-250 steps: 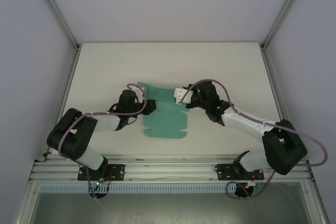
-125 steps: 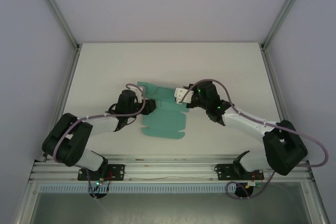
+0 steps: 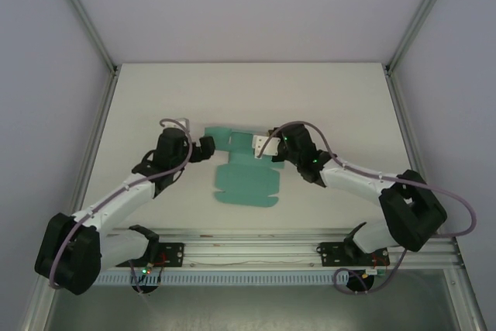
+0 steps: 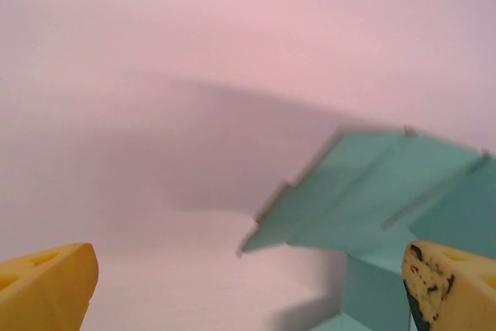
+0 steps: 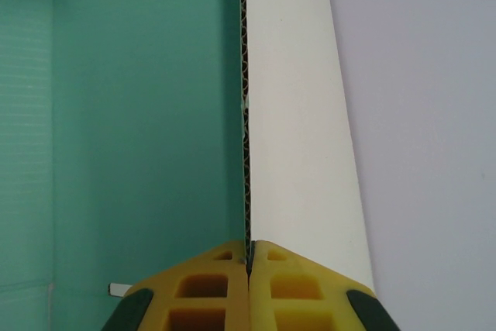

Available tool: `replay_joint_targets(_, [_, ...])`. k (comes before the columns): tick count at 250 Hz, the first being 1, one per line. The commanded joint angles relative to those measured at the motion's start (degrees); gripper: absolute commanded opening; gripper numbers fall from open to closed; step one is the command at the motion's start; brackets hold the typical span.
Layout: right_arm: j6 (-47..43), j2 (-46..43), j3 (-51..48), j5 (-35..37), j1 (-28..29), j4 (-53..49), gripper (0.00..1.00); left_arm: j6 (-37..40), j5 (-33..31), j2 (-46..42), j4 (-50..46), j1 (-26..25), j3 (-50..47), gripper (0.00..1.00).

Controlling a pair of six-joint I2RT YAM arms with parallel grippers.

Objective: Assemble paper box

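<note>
The paper box (image 3: pixel 246 180) is a flat teal die-cut sheet lying mid-table, with flaps reaching toward the back left. My right gripper (image 3: pixel 265 147) is at the sheet's back right flap (image 3: pixel 259 143) and holds it raised, its white underside showing. In the right wrist view the yellow fingertips (image 5: pixel 209 284) are shut on the flap's corrugated edge (image 5: pixel 246 114), teal to the left and white to the right. My left gripper (image 3: pixel 206 147) sits just left of the sheet's back left flap, open. In the left wrist view the paper box (image 4: pixel 372 191) lies ahead on the right, with nothing between the yellow fingertips (image 4: pixel 46 284).
The white table (image 3: pixel 155 98) is bounded by aluminium frame posts (image 3: pixel 101 118) on both sides and a rail (image 3: pixel 248 249) along the near edge. Grey walls rise behind.
My left arm has swung out to the left and its gripper has backed off the sheet's left edge. My right gripper has shifted slightly left, still holding the raised flap.
</note>
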Motion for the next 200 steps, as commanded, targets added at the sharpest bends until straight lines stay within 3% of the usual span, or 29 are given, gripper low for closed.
replay_joint_targets(1, [-5.5, 2.4, -1.1, 7.8, 1.3, 5.6, 0.0, -2.6, -3.3, 0.6, -7.5, 4.5, 4.6, 1.0])
replay_joint_targets(32, [-9.0, 4.2, -2.1, 10.7, 2.3, 10.2, 0.0, -3.3, -3.1, 4.4, -7.2, 8.5, 7.7, 1.0])
replay_joint_targets(65, [-12.6, 5.3, -3.7, 11.8, 3.2, 16.8, 0.0, -2.8, 1.1, 10.6, -4.5, 11.8, 11.1, 1.0])
replay_joint_targets(154, [-20.8, 10.1, -6.5, 13.6, 4.8, 31.4, 0.0, 2.2, 6.8, 26.0, -1.5, 12.8, 21.6, 1.0])
replay_joint_targets(200, [-20.4, 9.3, -7.1, 12.2, 5.1, 32.0, 0.0, 4.5, 11.2, 31.4, -0.8, 12.8, 24.5, 1.0])
